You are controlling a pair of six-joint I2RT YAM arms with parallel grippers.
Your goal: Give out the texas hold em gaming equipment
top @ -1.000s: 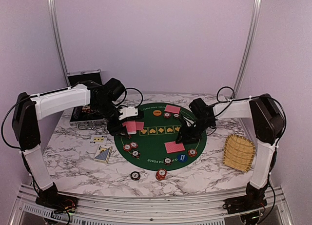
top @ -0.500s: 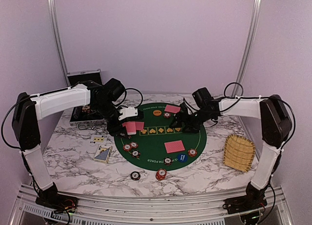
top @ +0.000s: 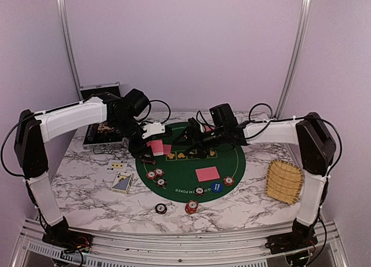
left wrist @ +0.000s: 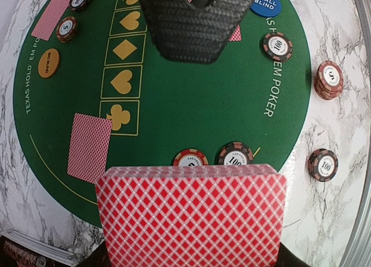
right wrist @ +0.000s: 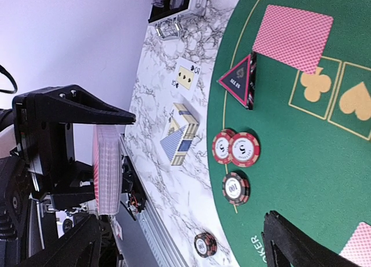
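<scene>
My left gripper (top: pixel 152 144) is shut on a deck of red-backed playing cards (left wrist: pixel 191 215), held upright over the left edge of the green mat (top: pixel 185 168). My right gripper (top: pixel 191 142) reaches across the mat toward the deck (right wrist: pixel 105 168), open and empty, one finger (right wrist: pixel 295 244) over the felt. Single cards (top: pixel 207 174) (left wrist: pixel 88 146) lie face down on the mat. Poker chips (top: pixel 155 175) (right wrist: pixel 236 148) sit near the mat's left front, beside a dark triangular marker (right wrist: pixel 239 80). An orange button (left wrist: pixel 49 63) and a blue chip (top: pixel 217 187) also lie on the mat.
A black case (top: pixel 101 113) stands open at the back left. A card box (top: pixel 122 182) and a face-up card (top: pixel 117 164) lie on the marble left of the mat. Two chip stacks (top: pixel 160 208) (top: pixel 192 207) sit off the mat in front. A wicker tray (top: pixel 284 181) is at the right.
My right gripper has opened wide, risen away from the card at the mat's front and swung left across the mat toward the deck. The left gripper has lifted the deck slightly.
</scene>
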